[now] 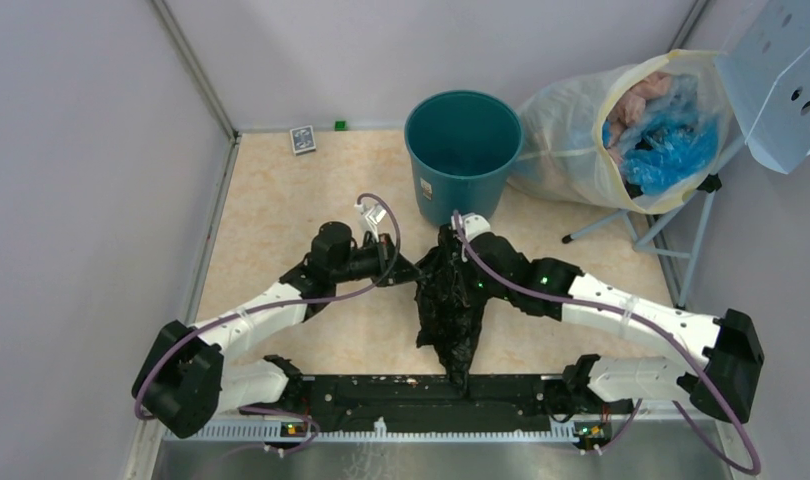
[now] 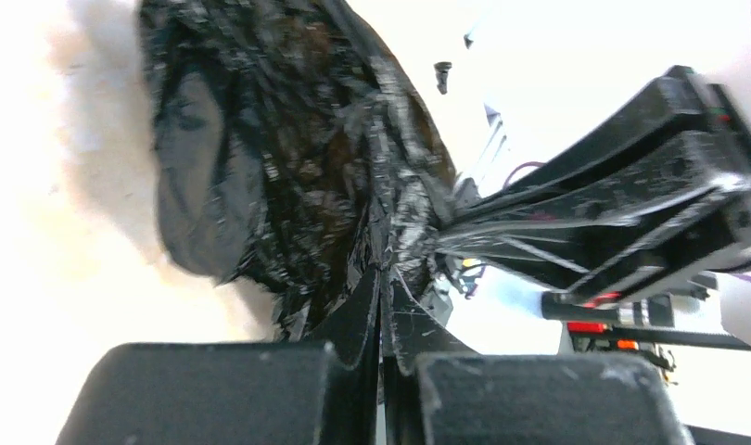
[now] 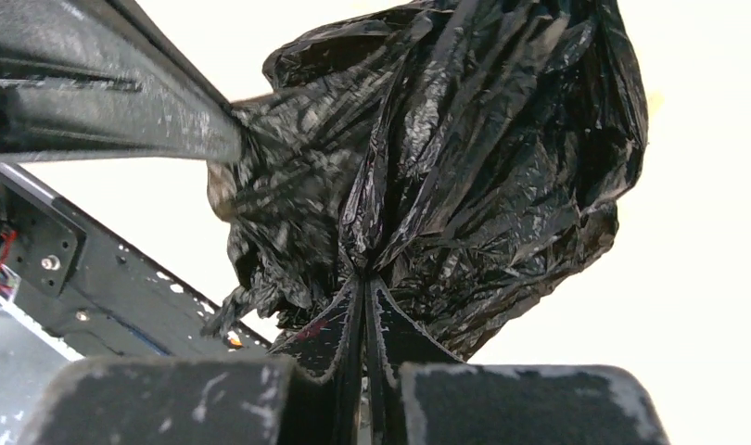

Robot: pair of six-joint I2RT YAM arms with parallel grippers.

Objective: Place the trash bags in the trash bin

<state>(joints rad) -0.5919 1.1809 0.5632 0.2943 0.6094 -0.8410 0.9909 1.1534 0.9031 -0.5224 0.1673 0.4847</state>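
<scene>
Plainly, the trash bag [image 1: 451, 300] is thin, glossy, crinkled film. It looks light, limp and slippery, so it should sag and swing rather than keep a shape. It is best taken by a gathered bunch of folds near its upper end, not by one smooth layer.

That is how it is held. The left tool [image 1: 409, 274] and the right tool [image 1: 449, 243] are each clamped tight on pleats at the top of the bag, one from either side. The rest hangs between the arms over the surface [image 1: 281, 200], just on the near side of the trash bin [image 1: 463, 140] and not yet in it.

Only the overhead view shows the bin, the translucent sack [image 1: 571, 140] beside it, and the gap left to cover. Only the wrist views show the pinches, with film squeezed in each closed tool and the other tool biting close by. Whether the bag's tail touches the surface cannot be told.
</scene>
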